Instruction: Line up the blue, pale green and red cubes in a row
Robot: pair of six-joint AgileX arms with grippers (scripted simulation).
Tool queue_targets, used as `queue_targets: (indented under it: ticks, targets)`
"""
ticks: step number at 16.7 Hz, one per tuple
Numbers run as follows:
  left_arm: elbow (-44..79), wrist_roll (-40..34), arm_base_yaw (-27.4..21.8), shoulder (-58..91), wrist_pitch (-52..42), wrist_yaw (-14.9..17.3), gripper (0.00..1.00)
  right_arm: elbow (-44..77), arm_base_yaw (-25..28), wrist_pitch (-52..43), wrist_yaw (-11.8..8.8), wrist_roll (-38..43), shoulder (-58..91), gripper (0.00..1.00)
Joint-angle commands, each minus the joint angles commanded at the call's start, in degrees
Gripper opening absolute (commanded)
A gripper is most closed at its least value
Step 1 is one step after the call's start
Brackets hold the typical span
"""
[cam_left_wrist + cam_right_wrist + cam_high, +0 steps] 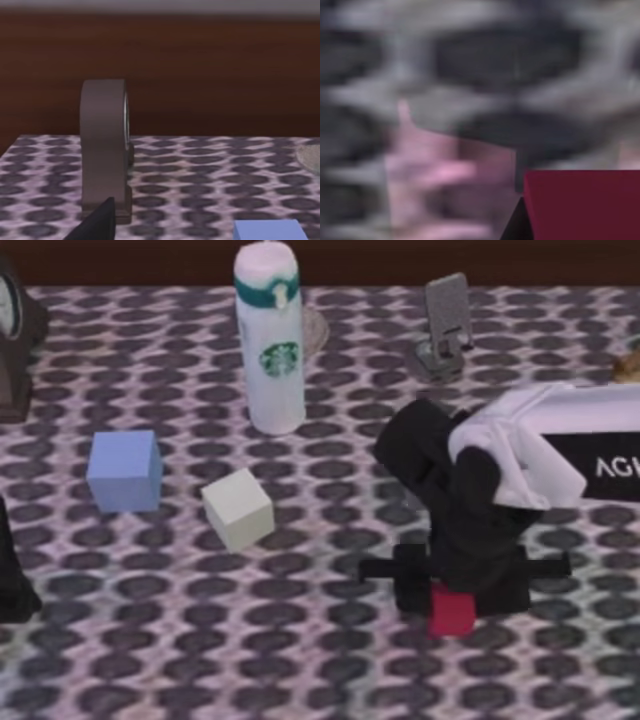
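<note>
The blue cube (125, 470) sits on the table's left half, and its top edge shows in the left wrist view (270, 231). Just right of it and slightly nearer stands the pale green cube (238, 508), turned a little. The small red cube (453, 620) is at the front right. My right gripper (452, 598) reaches down over it, shut on it with a finger on each side. In the right wrist view a dark finger (516, 226) presses against the red cube (582, 205). My left arm (12, 575) stays parked at the left edge, its one visible fingertip (100, 222) far to the side.
A tall white tumbler (270, 340) with a green logo stands at the back centre. A grey phone stand (445, 330) is at the back right. A dark mantel clock (12, 335) is at the back left, also seen in the left wrist view (105, 150).
</note>
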Motion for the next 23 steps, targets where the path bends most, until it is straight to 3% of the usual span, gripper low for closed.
queue_targets:
  ticks: [4,17,23]
  targets:
    - [0.0,0.0,0.0,0.0,0.0,0.0,1.0,-0.4,0.1,0.5,0.0,0.0,0.3,0.0]
    - [0.0,0.0,0.0,0.0,0.0,0.0,1.0,-0.4,0.1,0.5,0.0,0.0,0.3,0.98]
    - [0.0,0.0,0.0,0.0,0.0,0.0,1.0,-0.4,0.1,0.5,0.0,0.0,0.3,1.0]
